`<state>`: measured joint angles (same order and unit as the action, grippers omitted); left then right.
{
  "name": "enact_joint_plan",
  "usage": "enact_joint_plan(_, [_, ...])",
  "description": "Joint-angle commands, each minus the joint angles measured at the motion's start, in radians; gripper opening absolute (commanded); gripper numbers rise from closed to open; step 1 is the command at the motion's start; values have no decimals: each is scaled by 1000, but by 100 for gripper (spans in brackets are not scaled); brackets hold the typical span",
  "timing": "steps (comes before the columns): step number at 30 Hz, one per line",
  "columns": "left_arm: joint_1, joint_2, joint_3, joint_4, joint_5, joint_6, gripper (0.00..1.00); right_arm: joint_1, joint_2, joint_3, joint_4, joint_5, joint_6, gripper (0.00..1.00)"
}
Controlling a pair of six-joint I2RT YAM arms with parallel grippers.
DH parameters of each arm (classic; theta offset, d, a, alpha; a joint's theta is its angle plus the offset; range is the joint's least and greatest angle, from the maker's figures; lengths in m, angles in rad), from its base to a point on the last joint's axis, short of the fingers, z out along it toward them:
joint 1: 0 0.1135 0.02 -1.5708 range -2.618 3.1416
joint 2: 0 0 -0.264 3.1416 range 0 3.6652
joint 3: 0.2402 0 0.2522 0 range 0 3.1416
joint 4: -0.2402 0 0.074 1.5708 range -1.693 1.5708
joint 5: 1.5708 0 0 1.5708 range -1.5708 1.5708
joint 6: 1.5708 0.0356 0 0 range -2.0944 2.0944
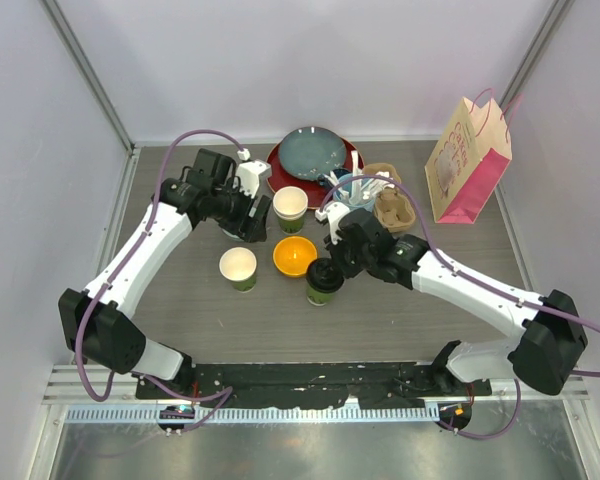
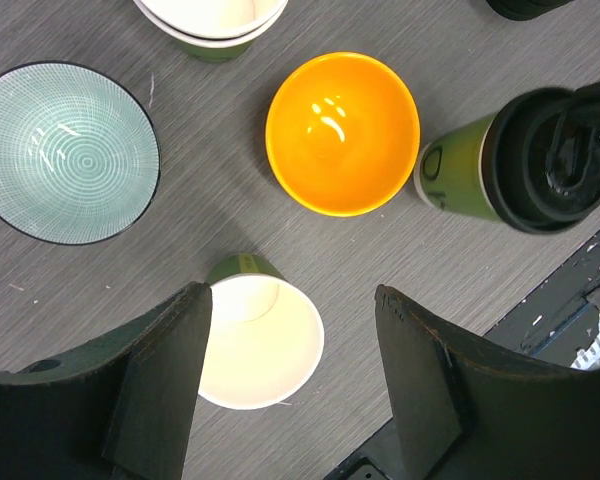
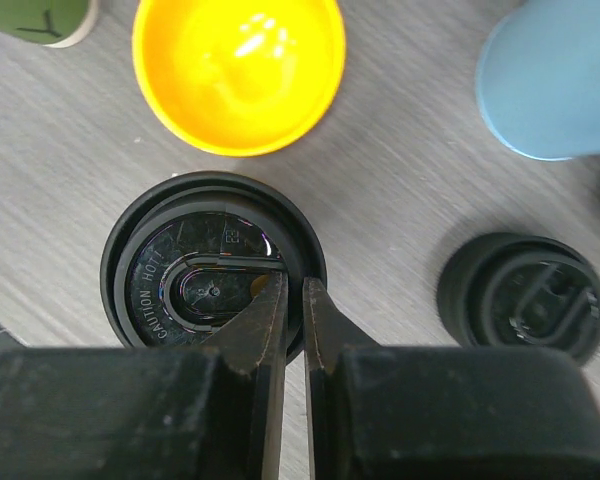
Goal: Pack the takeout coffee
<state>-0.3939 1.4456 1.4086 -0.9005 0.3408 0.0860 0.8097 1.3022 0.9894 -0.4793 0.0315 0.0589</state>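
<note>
One takeout coffee cup (image 1: 324, 283), dark green with a black lid (image 3: 212, 280), stands right of an orange bowl. My right gripper (image 3: 294, 285) is shut on the near rim of that lid; in the top view it (image 1: 333, 260) sits at the cup's upper right. A second green cup (image 1: 238, 268), open and cream inside, stands left of the bowl. My left gripper (image 2: 293, 292) is open above it; the cup (image 2: 260, 342) lies below the jaws, close to the left finger (image 2: 170, 370). A third open cup (image 1: 290, 208) stands behind the bowl.
Orange bowl (image 1: 294, 256) sits between the cups. A loose stack of black lids (image 3: 525, 297) and a light-blue utensil cup (image 3: 555, 80) lie right of the lidded cup. Teal plate (image 1: 313, 152), cardboard cup carrier (image 1: 395, 205) and pink paper bag (image 1: 467, 160) stand at the back.
</note>
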Motion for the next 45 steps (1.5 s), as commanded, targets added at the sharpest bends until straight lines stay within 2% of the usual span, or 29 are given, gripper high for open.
enact_joint_plan(1, [7,-33,7,5,15,6,70,5,-40,52,-5,171,-54,6])
enact_joint_plan(10, [10,-34,6,6,3,9,70,5,25,52,19,286,-111,3])
enact_joint_plan(19, [9,-37,6,5,4,11,70,-17,68,49,68,268,-100,1])
enact_joint_plan(22, [9,-36,4,5,6,14,70,-20,62,45,77,262,-91,9])
enact_joint_plan(23, [9,-36,4,6,6,12,70,-21,60,46,76,258,-88,18])
enact_joint_plan(25, [9,-36,3,5,6,12,70,-24,43,46,73,249,-77,27])
enact_joint_plan(26, [9,-34,3,5,7,15,71,-27,36,48,70,239,-73,35])
enact_joint_plan(29, [9,-33,1,6,10,14,70,-44,-7,57,68,202,-62,44])
enact_joint_plan(32, [9,-34,1,3,10,15,70,-79,-58,77,58,160,-39,47])
enact_joint_plan(34, [9,-39,1,2,10,20,70,-139,-90,95,42,99,-48,49])
enact_joint_plan(35, [9,-40,3,0,9,21,71,-177,-113,103,10,35,-107,53])
enact_joint_plan(36, [10,-42,3,-1,10,26,70,-217,-118,113,-16,-117,-154,54])
enact_joint_plan(39, [10,-40,6,-5,32,40,70,-374,-113,155,-61,-247,-280,57])
enact_joint_plan(40, [13,-37,9,-6,36,43,71,-415,-104,161,-59,-400,-321,58])
enact_joint_plan(41, [16,-36,9,-6,41,44,71,-478,-93,160,-59,-471,-368,60])
enact_joint_plan(42, [17,-33,9,-6,47,47,71,-501,-57,160,-67,-542,-493,61])
enact_joint_plan(43, [23,-33,6,-9,49,49,71,-517,-38,173,-83,-603,-549,61])
enact_joint_plan(45, [30,-34,1,-20,52,54,71,-571,8,208,-149,-623,-673,61])
